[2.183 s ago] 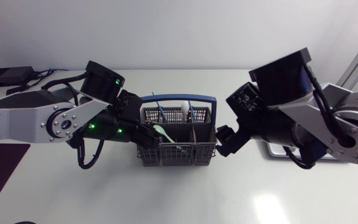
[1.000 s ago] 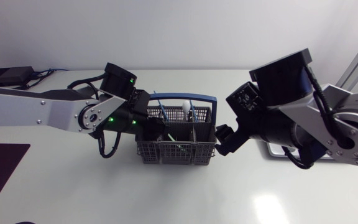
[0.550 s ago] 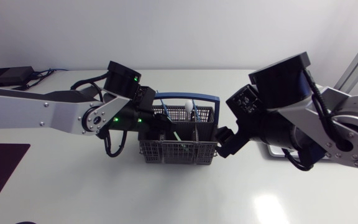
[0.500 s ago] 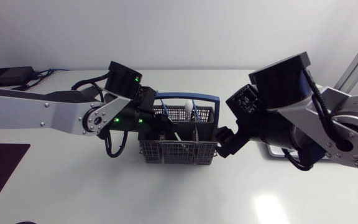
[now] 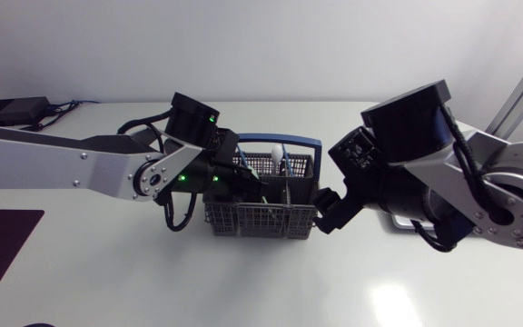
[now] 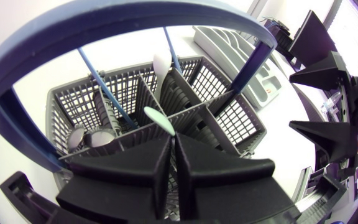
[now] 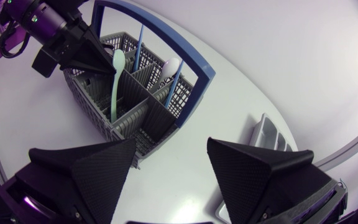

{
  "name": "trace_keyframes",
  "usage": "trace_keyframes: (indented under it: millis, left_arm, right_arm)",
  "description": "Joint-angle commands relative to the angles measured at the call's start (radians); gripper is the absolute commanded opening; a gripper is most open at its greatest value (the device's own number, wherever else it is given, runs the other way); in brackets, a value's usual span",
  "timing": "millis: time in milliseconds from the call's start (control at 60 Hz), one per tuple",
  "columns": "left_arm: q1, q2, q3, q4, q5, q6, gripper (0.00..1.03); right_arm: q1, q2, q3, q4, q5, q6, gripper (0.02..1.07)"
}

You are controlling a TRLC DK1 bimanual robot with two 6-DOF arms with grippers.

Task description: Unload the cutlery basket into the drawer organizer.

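The left gripper [image 6: 170, 142] is pinching shut on the top of the green spoon [image 6: 159, 120], which is standing in the basket [image 5: 261, 221] under the blue handle [image 6: 104, 18], with grey divider walls crowding it closely. The right gripper [image 7: 171, 144] is hanging wide open and empty just beside the basket's end wall. The organizer [image 7: 267, 135] is lying beyond that gripper, and bare table [image 5: 243, 282] is stretching in front of the basket.

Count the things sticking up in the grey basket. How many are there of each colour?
blue handles: 2
white spoon: 1
green spoon: 1
metal spoons: 2
Total: 6
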Motion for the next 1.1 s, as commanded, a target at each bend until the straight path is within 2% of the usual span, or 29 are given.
trace_keyframes:
  millis: [0,367,433,583,850,1083]
  left_arm:
    - [-0.010,0.025,0.019,0.002,-0.015,0.011,0.04]
    - [-0.004,-0.015,-0.001,0.002,-0.024,0.014,0.04]
    - [-0.003,-0.014,0.006,0.001,-0.024,0.009,0.15]
    - [-0.004,-0.017,0.015,-0.018,-0.024,0.008,0.24]
    - [-0.001,-0.040,0.017,-0.029,-0.024,0.003,0.30]
    - [-0.027,-0.003,0.040,-0.029,-0.111,-0.006,0.31]
  right_arm:
    - [0.013,0.002,-0.025,0.014,-0.002,0.005,0.85]
    - [0.022,0.000,-0.028,0.014,-0.002,0.002,0.85]
    - [0.022,0.002,-0.028,0.014,-0.002,0.002,0.85]
    - [0.024,0.006,-0.030,0.015,-0.002,0.001,0.85]
    - [0.028,0.023,-0.024,0.017,-0.002,0.001,0.85]
    - [0.030,0.026,-0.033,0.026,-0.002,0.001,0.85]
